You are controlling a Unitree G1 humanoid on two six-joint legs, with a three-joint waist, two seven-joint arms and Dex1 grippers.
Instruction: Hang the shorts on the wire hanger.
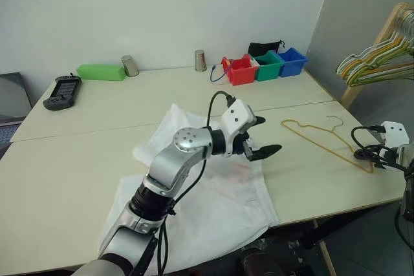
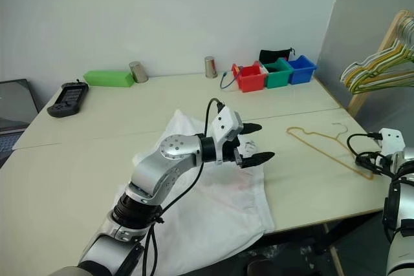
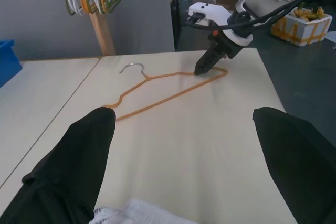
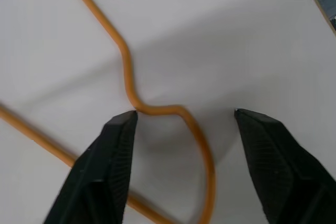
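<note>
Right hand (image 4: 181,124), fingers apart, straddles the near right corner of the hanger (image 1: 323,139), lying flat on the desk (image 1: 77,159); left hand (image 1: 259,137), wide open, hovers over the shorts (image 1: 220,211).

This looks like a robotics lab or test room. Two plain cream tables (image 1: 97,159) stand pushed together against a bare white wall (image 1: 162,4). Along the back sit red, green and blue bins (image 1: 265,66), two metal cups (image 1: 130,66), a green box (image 1: 101,72) and a black handheld controller (image 1: 62,92). A wooden rack (image 1: 381,37) holds spare hangers (image 1: 378,63).
</note>
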